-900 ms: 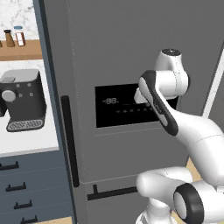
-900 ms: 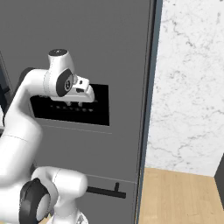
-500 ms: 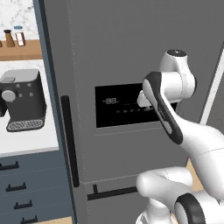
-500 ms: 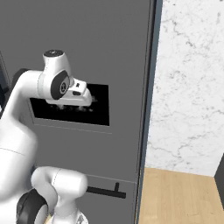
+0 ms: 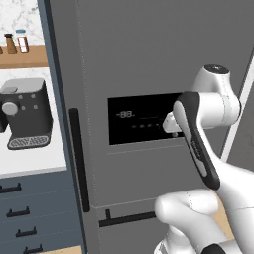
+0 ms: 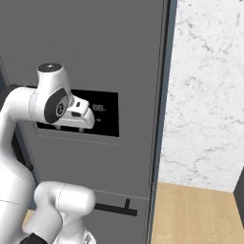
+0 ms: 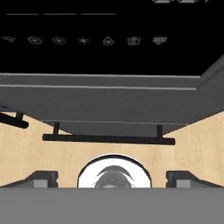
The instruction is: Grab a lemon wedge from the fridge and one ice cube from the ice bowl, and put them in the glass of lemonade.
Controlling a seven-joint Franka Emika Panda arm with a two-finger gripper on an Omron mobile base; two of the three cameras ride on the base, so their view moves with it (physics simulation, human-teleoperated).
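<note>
Fridge (image 5: 149, 64) is seen shut, directly ahead of the arm; nothing is fetched yet. Gripper (image 7: 112, 177) is spread wide and empty near the display panel (image 5: 144, 119). Next, a panel button must be pressed.

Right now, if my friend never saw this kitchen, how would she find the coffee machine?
Start at the big dark grey fridge with the black display panel. Look to its left, to the white counter above the blue drawers. The coffee machine stands there: a boxy dark grey block with a round knob, much bigger than the little bottles on the wooden shelf above.
</note>
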